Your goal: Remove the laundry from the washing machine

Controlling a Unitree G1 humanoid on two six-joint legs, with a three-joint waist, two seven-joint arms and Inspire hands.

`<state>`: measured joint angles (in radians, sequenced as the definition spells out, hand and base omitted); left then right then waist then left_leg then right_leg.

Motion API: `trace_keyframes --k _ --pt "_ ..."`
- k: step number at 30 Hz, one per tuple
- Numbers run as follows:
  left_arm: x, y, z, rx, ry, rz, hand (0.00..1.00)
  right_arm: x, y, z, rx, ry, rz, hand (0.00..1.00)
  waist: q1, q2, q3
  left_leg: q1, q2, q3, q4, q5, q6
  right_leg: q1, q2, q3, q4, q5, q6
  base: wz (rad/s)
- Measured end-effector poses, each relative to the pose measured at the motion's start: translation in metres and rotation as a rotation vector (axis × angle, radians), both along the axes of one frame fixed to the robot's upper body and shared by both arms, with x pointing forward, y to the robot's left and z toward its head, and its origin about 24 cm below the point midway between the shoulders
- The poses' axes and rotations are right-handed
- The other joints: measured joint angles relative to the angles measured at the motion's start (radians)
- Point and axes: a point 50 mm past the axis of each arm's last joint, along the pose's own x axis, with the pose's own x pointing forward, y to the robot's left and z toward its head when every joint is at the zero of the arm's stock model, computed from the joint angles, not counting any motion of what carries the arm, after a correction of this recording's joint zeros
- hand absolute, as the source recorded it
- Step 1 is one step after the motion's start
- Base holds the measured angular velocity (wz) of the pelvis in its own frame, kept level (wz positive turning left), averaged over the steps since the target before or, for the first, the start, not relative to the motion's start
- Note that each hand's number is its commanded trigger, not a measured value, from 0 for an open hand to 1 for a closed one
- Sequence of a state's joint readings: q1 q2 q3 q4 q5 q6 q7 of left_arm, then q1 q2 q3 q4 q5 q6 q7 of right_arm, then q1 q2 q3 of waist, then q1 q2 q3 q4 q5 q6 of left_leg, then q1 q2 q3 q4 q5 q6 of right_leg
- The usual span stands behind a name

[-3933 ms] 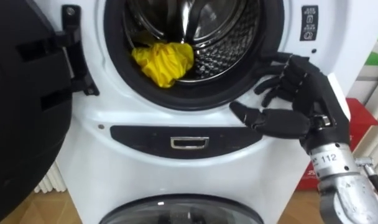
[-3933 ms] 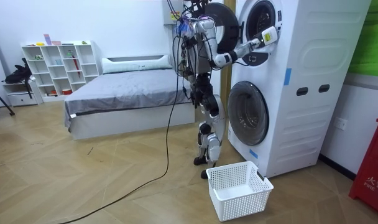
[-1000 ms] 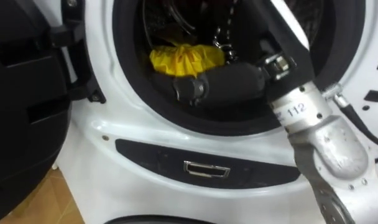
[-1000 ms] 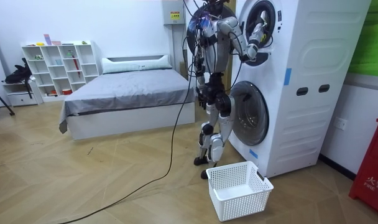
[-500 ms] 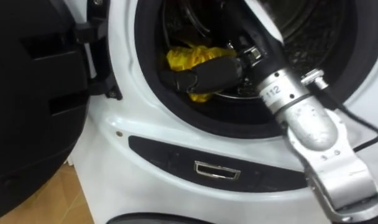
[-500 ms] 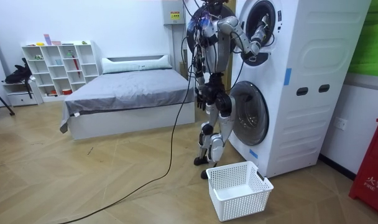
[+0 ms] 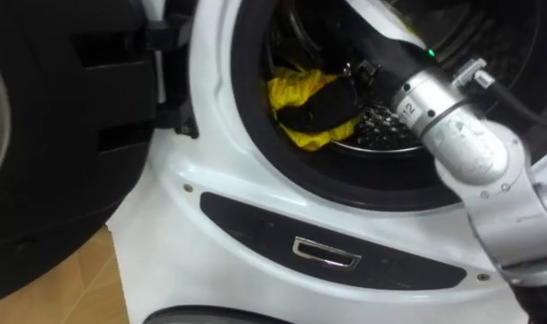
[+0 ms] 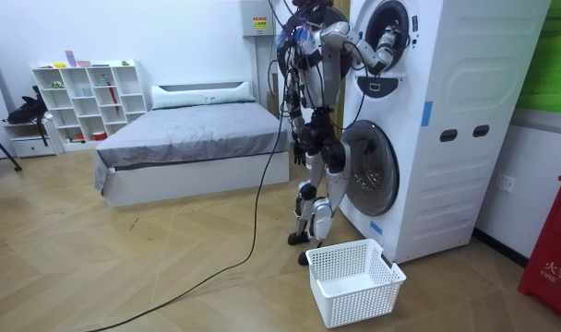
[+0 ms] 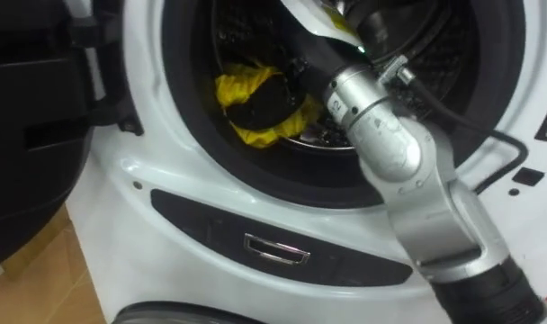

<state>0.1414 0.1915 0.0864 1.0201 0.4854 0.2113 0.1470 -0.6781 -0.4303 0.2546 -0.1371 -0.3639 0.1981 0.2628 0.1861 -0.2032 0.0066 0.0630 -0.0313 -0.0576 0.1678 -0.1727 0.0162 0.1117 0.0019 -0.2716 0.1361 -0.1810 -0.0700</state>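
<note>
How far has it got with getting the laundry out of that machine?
Done: the door of the machine hangs open and the right hand is inside the drum. In hand: it rests on the yellow cloth, though I can't tell whether it grips. Left: the cloth is not yet lifted out, and the white basket stands on the floor beside it.

Grey bed (image 8: 184,138) and white shelf (image 8: 85,101) stand on wooden floor (image 8: 124,267).

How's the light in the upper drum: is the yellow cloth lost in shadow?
Left eye view: yellow cloth bright against the shadowed drum, right hand a black shape over it. Right eye view: same. Room view: evenly lit room, drum dark.
</note>
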Motion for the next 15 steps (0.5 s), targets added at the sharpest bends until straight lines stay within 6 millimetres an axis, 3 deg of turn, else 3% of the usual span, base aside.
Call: trace_keyframes --k 6,15 --pt "0.0012 0.0074 0.0027 0.014 -0.003 0.009 0.0 -0.0005 -0.0063 -0.0012 -0.101 0.051 0.009 0.0 -0.002 -0.008 0.0019 -0.003 0.0 -0.001 0.0 0.0 0.0 0.001 0.002 0.002 0.002 0.0 0.0 0.02" --pt "0.0038 0.011 0.0047 0.018 -0.015 0.011 0.0 -0.0084 -0.0045 0.0033 -0.228 0.064 0.033 0.0 -0.021 -0.018 -0.0031 -0.001 0.0 -0.001 -0.001 0.0 0.0 0.004 0.001 -0.004 0.0 0.0 0.0 0.02"
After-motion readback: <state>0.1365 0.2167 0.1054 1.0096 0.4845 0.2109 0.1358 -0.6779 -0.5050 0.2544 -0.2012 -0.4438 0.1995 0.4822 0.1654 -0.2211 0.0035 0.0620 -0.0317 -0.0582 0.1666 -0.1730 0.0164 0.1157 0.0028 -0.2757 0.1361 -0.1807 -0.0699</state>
